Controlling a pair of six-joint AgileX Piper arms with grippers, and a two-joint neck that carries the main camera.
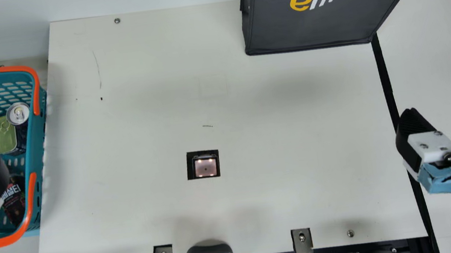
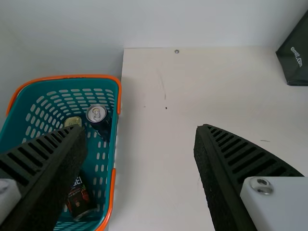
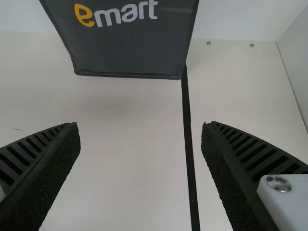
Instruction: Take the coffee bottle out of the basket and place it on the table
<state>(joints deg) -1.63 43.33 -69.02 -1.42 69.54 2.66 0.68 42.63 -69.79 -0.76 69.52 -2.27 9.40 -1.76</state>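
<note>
While left and right jaws gape wide, can (image 1: 18, 113), tin (image 1: 4, 136), coffee bottle (image 1: 14, 203) in teal basket (image 1: 36, 141), grey bag (image 1: 308, 26)

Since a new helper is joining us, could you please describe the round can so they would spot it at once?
Find the teal basket with orange handles at the main view's left edge. Inside, toward its far end, the can has a dark body and a round silver top. The tin beside it is flat and yellowish green, while the nearer dark item has red and white on it.
</note>
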